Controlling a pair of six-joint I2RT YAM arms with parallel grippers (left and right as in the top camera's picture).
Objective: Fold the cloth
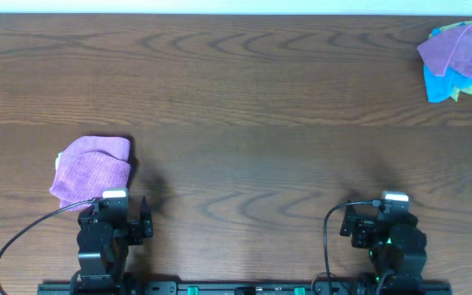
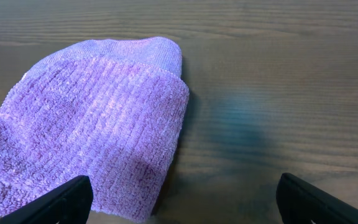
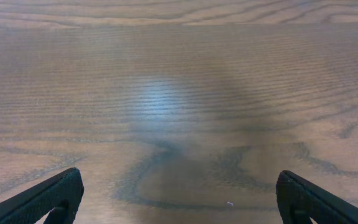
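- Cloth (image 1: 93, 170): purple, lying on the table (image 1: 260, 98) at my left, just ahead of my left gripper (image 1: 115, 198). It touches neither finger.
- Left gripper: released, fingers (image 2: 67, 198) spread wide and nothing between them. It sits raised at the near edge, likely so that the cloth is free of it.
- Right gripper (image 3: 179, 198): also slack and wide, empty, over bare wood and well apart from the cloth. I judge it parked where it cannot snag anything.
- Cloth shape: compact, one layer lapped over another. To me that reads as a fold made, or nearly made. It could use squaring, since the edges don't line up cleanly.
- Pile (image 1: 459, 59): purple and blue cloths bunched at the far right corner, well away from both arms. Probably spares, not the piece in hand.
- The left wrist view best shows the ribbed weave and the upper layer's edge stepping down onto the lower one. That is the evidence for the double layer.
- Only the overhead view shows the pile, both arms together, and the cloth's whole outline.
- The right wrist view gives me wood grain and a soft glare patch — no cloth at all.
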